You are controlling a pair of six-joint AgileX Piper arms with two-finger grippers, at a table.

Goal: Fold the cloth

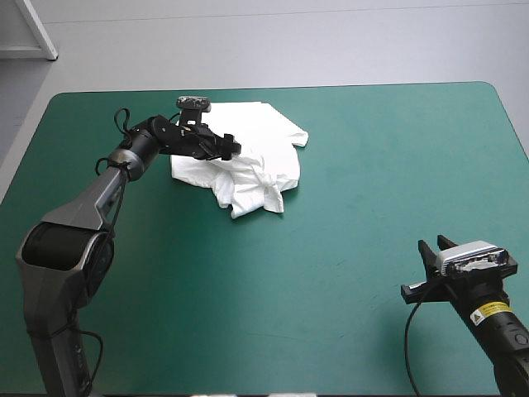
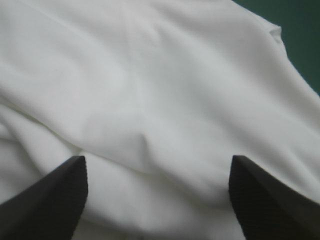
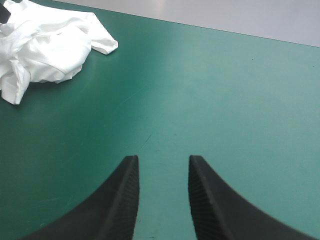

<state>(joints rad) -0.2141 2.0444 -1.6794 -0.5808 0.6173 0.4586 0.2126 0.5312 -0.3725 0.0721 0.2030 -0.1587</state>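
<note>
A white T-shirt (image 1: 256,153) lies in a crumpled heap near the table's (image 1: 347,248) far edge, left of centre. The left gripper (image 2: 157,160) spreads wide just above it. The right gripper (image 3: 163,159), narrowly parted, sits by the near right corner.

Robot lab: teal-green table (image 1: 331,273), left arm (image 1: 91,203), right arm (image 1: 496,322), grey floor (image 1: 289,41).

You have the table (image 1: 355,248) filling most of the high view. Its teal-green cover (image 1: 388,165) lies smooth and reaches rounded corners at the table's far edge. Beyond that far edge you see plain grey floor (image 1: 289,41). Off the table's far left corner, part of a white frame (image 1: 33,37) shows, cut off by the view. In the table's near right part, the cover carries a faint thin scratch (image 3: 145,142).
</note>
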